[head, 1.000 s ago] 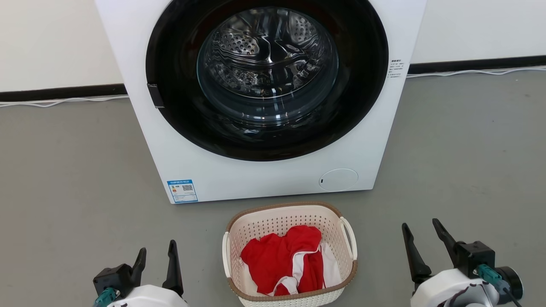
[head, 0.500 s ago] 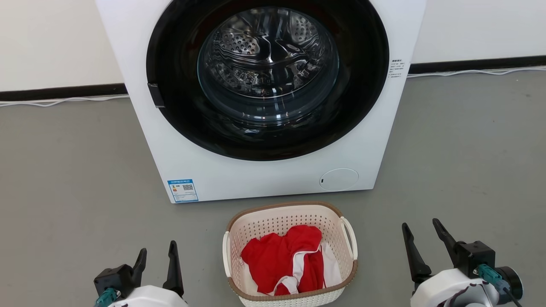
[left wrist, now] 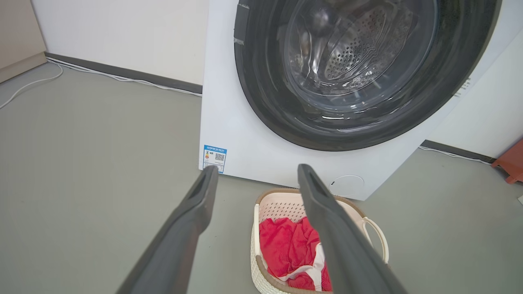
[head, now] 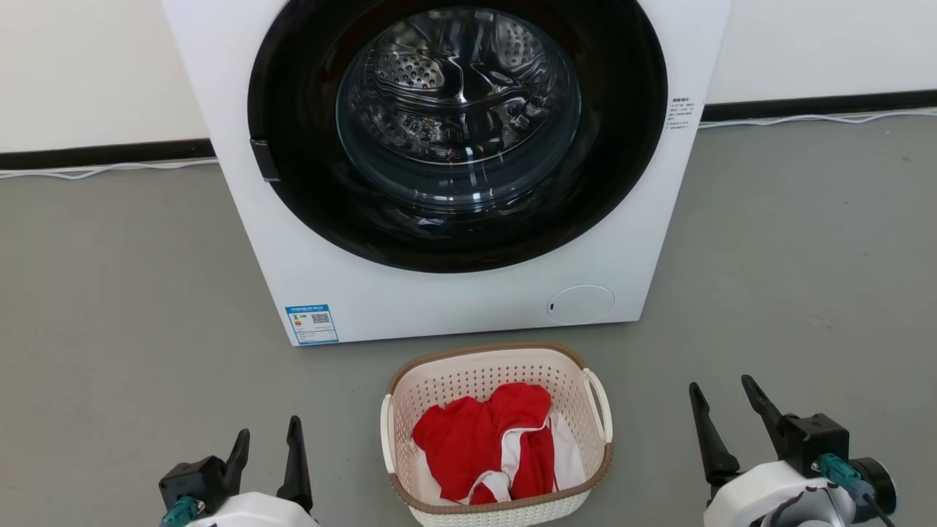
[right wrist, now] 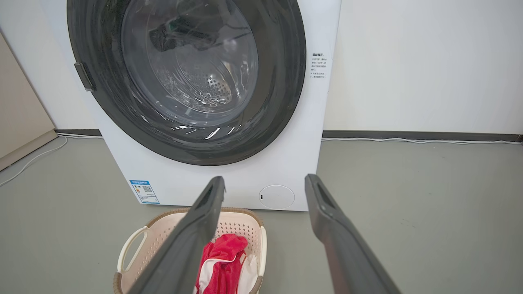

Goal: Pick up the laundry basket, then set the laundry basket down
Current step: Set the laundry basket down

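While both arms sit low at the near edge of the head view, the grey floor (head: pixel 110 293) carries a white washer (head: pixel 439 307), which stands before a pale wall with its front toward the robot. Its round, dark-ringed door (head: pixel 293 219) takes up most of that front, and the steel drum (head: pixel 457 110) shows through the glass. The basket (head: pixel 498 353) stands upright on the floor just in front of the washer's lower edge, near it but not touching, roughly below the door's middle. It is cream and perforated, with a brown rim and a white loop handle (head: pixel 599 406) on each side. Inside lies a crumpled red garment (head: pixel 468 439) with white trim, below the rim. The left gripper (head: pixel 269 428) is to the basket's left and the right gripper (head: pixel 719 383) to its right; each is well apart from the basket, fingers pointing toward the washer. Both grippers are spread wide and hold nothing. Both wrist views look between the parted fingers at the washer, with the basket low and off to one side. A blue sticker (head: pixel 312 323) marks the washer's lower left corner, and a round cap (head: pixel 580 304) its lower right.
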{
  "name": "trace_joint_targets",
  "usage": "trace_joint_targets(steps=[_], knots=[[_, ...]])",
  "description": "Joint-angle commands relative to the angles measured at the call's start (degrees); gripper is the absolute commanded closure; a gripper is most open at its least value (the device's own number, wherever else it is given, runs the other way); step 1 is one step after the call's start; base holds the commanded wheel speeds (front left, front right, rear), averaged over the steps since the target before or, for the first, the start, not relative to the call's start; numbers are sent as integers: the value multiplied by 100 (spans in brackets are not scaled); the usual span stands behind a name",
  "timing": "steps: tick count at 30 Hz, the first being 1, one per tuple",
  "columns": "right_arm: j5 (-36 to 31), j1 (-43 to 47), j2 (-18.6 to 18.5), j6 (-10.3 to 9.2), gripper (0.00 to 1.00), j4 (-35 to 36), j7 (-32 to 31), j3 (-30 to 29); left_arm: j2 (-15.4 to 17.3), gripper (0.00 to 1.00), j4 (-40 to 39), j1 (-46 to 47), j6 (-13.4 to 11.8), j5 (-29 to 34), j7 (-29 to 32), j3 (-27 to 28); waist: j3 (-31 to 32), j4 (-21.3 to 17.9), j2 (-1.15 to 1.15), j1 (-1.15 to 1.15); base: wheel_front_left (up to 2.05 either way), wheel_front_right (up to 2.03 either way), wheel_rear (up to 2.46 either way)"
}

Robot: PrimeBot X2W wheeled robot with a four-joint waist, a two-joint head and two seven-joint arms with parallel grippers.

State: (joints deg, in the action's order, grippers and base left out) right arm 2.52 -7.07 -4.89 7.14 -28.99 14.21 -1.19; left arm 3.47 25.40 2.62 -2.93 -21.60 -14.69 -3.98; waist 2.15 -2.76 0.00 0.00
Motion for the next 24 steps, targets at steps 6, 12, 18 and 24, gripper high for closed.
trace_joint_targets(steps=[6, 12, 18, 24], knots=[[-58, -137, -10, 35, 0, 123, 79, 145, 16, 0, -58, 213, 35, 64, -30, 203, -64, -41, 0, 0, 0, 0, 0], [-43, -178, -3, 35, 0, 173, 79, 193, 7, 0, 75, 346, 13, 58, -30, 167, -223, -136, 0, 0, 0, 0, 0], [-26, -271, 12, 35, 0, 299, 79, 239, -4, 0, 332, 639, -15, 43, 33, 67, -535, -254, 0, 0, 0, 0, 0], [27, -564, 80, 35, 0, 544, 79, 392, -18, 0, 1010, 1312, -48, -54, 300, -18, -1155, -441, 0, 0, 0, 0, 0]])
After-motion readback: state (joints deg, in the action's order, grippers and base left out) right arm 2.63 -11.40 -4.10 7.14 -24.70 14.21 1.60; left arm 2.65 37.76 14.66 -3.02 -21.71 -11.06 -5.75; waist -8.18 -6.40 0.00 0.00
